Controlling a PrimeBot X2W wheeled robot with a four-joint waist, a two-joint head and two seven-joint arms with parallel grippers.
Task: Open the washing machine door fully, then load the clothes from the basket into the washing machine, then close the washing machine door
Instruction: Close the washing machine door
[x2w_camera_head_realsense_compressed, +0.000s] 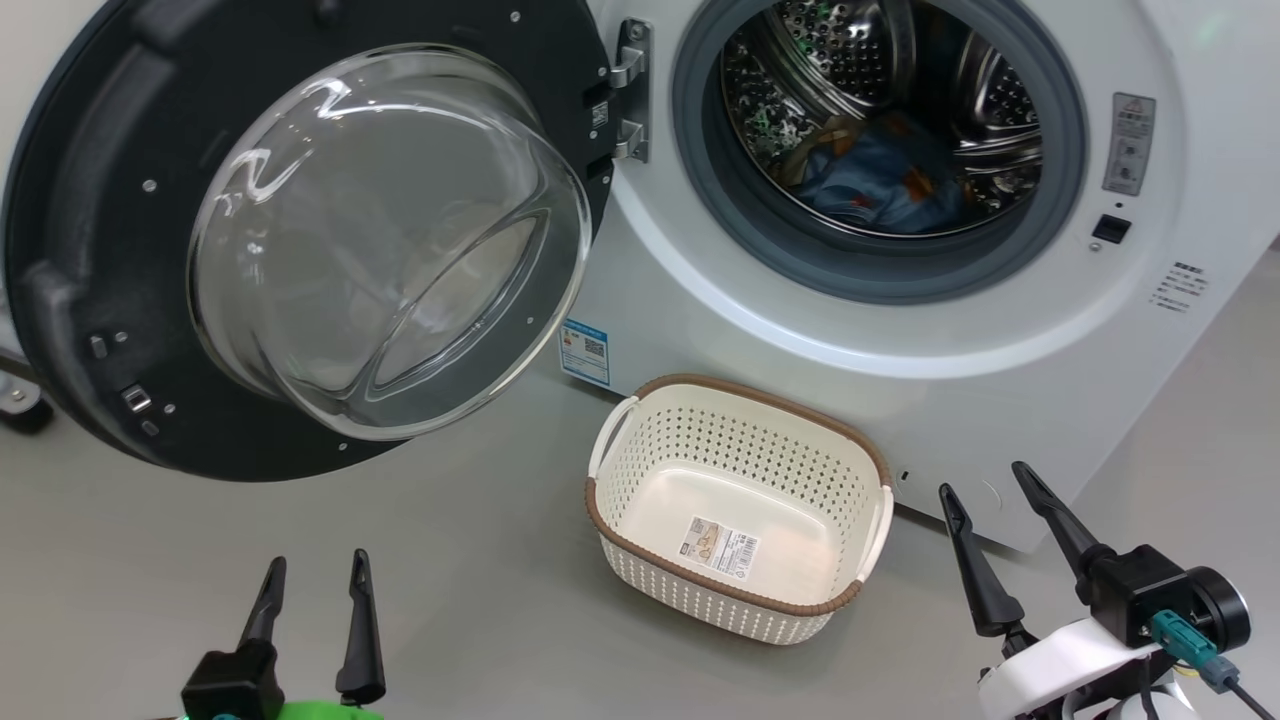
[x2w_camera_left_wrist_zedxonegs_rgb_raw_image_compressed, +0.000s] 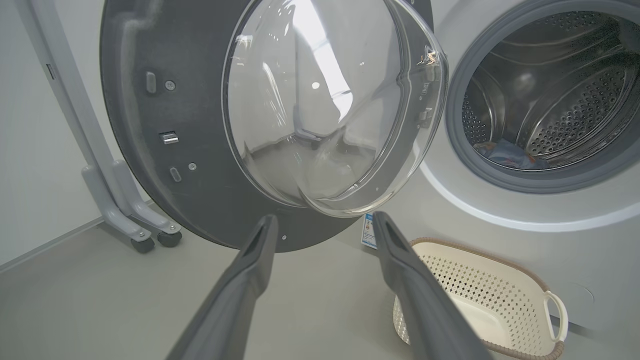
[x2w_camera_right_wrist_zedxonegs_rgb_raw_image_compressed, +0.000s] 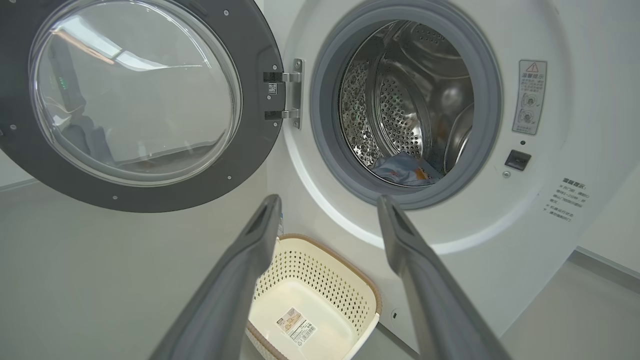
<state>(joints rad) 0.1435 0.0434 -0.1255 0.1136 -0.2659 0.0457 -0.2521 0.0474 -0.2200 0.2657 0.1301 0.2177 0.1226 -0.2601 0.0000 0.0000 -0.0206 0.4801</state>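
Washing machine door (x2w_camera_head_realsense_compressed: 100, 250) hung wide at upper left: glossy black rim, bulging clear bowl. Blue, orange-printed clothes (x2w_camera_head_realsense_compressed: 880, 185) lay low in the steel drum, upper right. Cream basket (x2w_camera_head_realsense_compressed: 740, 440) at centre, label on its bare bottom. Left gripper (x2w_camera_head_realsense_compressed: 316, 560) and right gripper (x2w_camera_head_realsense_compressed: 982, 480), bottom corners, fingers spread, free.

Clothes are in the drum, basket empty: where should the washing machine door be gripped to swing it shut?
Probably the washing machine door by its black rim at the free edge, opposite the hinge, approached from the left by the open left end effector. The bulging glass bowl looks too wide and smooth to pinch.
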